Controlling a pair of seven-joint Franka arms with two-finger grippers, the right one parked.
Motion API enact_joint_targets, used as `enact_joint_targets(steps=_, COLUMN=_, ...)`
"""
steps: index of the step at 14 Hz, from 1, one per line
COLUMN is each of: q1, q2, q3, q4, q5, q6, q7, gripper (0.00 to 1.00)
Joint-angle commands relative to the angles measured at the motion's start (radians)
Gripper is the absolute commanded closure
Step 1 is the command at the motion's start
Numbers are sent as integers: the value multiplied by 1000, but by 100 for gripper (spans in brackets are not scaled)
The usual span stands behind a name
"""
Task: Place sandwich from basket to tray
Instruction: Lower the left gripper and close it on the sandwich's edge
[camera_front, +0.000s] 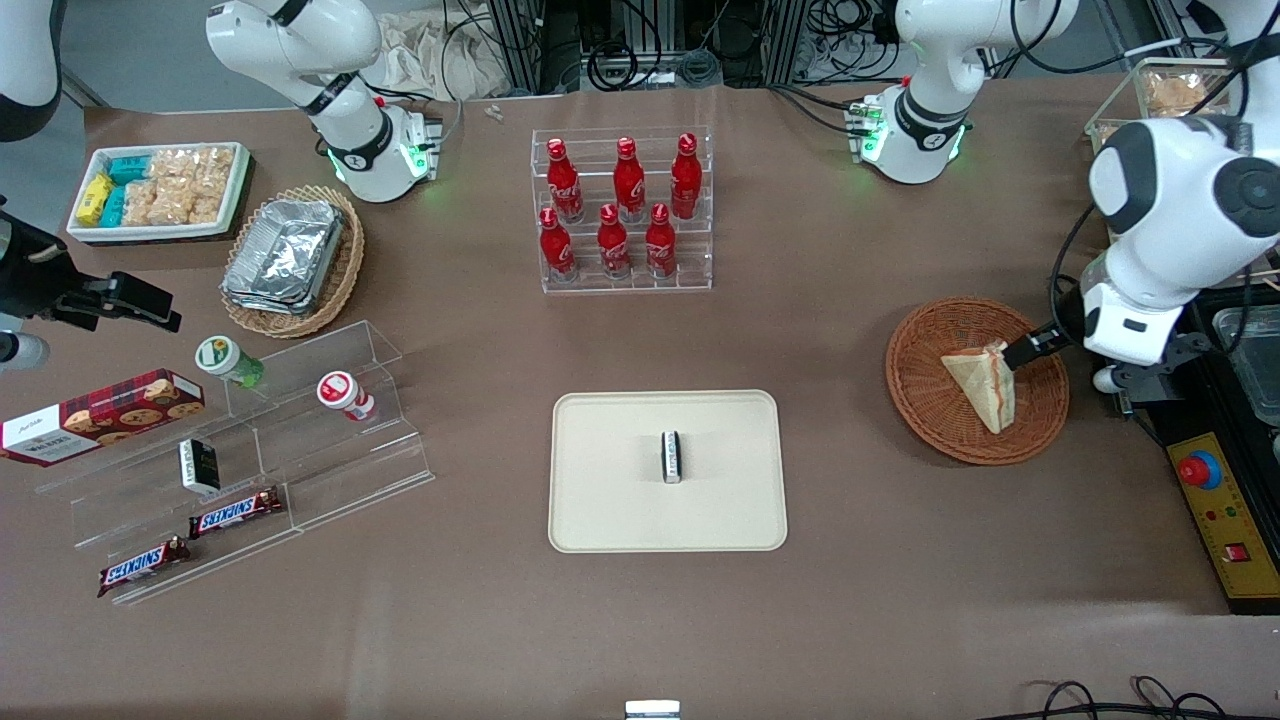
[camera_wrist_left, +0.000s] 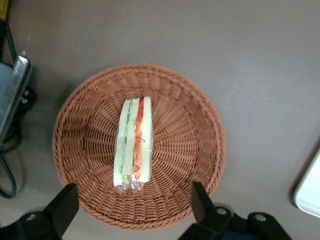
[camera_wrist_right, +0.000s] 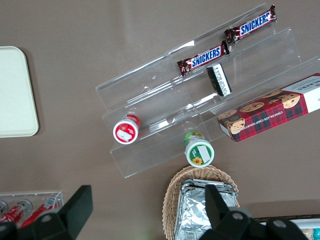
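One arm bends down over the working arm's end of the bench in the front view, its tool (camera_front: 1022, 352) at the basket (camera_front: 930, 400) rim beside the sandwich (camera_front: 982, 385); the tray (camera_front: 610, 490) lies well apart. From the left wrist, fingers (camera_wrist_left: 64, 207) spread wide, gripping nothing, above the sandwich (camera_wrist_left: 133, 147) lying in the basket (camera_wrist_left: 190, 135).

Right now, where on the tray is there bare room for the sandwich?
The tray is bare all round the small dark packet at its middle; the widest patches border its two short rims. The end effector, open, hovers over the sandwich in the basket. Crowded: the acrylic shelf toward the parked arm.
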Motion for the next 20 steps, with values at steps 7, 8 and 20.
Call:
enact_joint_targets(steps=7, q1=36, q2=46, q3=-8, q4=-210, q5=-12, q6=290, q7=-79, gripper=0)
enact_joint_targets(steps=8, q1=36, q2=53, q3=-8, q4=-225, q5=-12, q6=317, q7=-79, gripper=0)
enact_joint_targets(steps=20, q1=39, q2=124, q3=-8, q4=-293, q5=-13, q6=453, q7=-79, gripper=100)
